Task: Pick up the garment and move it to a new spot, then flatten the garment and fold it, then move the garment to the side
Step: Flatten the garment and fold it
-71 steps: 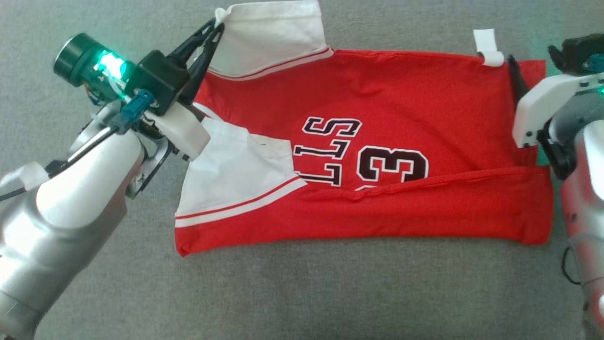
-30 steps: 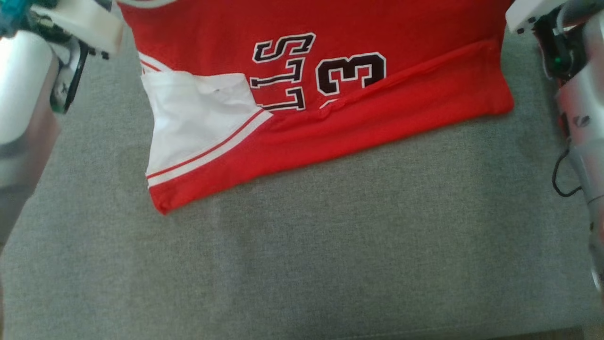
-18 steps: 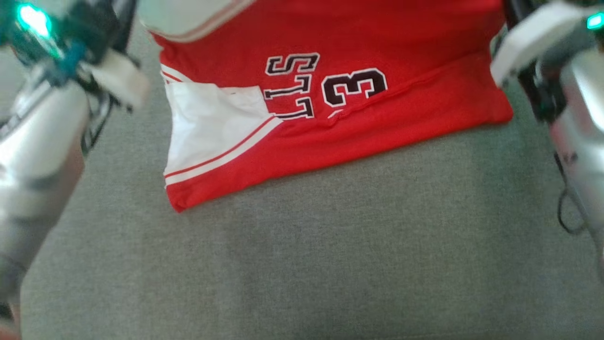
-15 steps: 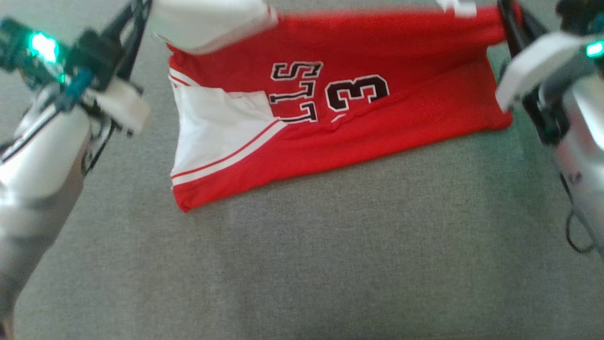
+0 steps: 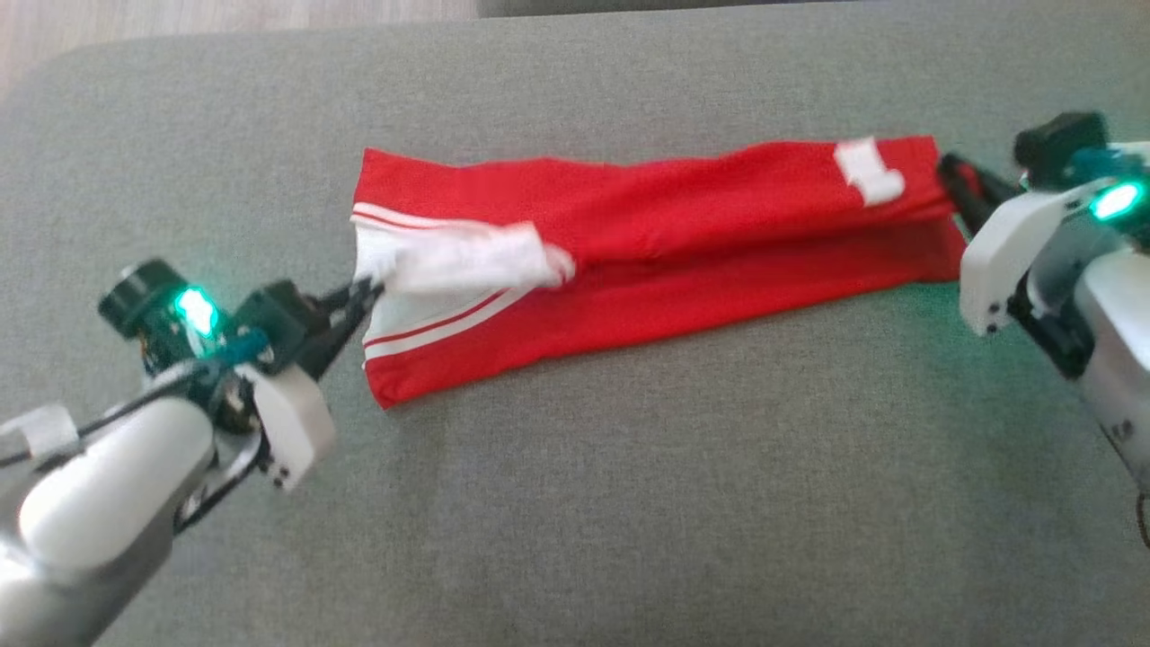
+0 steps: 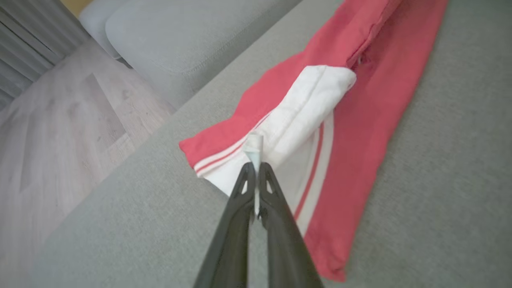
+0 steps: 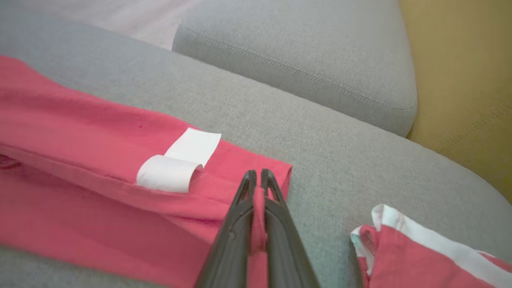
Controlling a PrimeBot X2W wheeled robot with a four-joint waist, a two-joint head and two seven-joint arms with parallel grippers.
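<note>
Wooden floor shows beyond the far left corner of the grey cushion; bare cushion spreads wide in front of the garment. The left gripper pinches its white sleeve edge, fingers closed. The red garment lies folded lengthwise between the two grippers; the right gripper clamps its right corner, fingers tight together.

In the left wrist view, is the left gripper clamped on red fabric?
No, the left gripper is shut on a white edge of the garment, beside its red-striped white panel.
</note>
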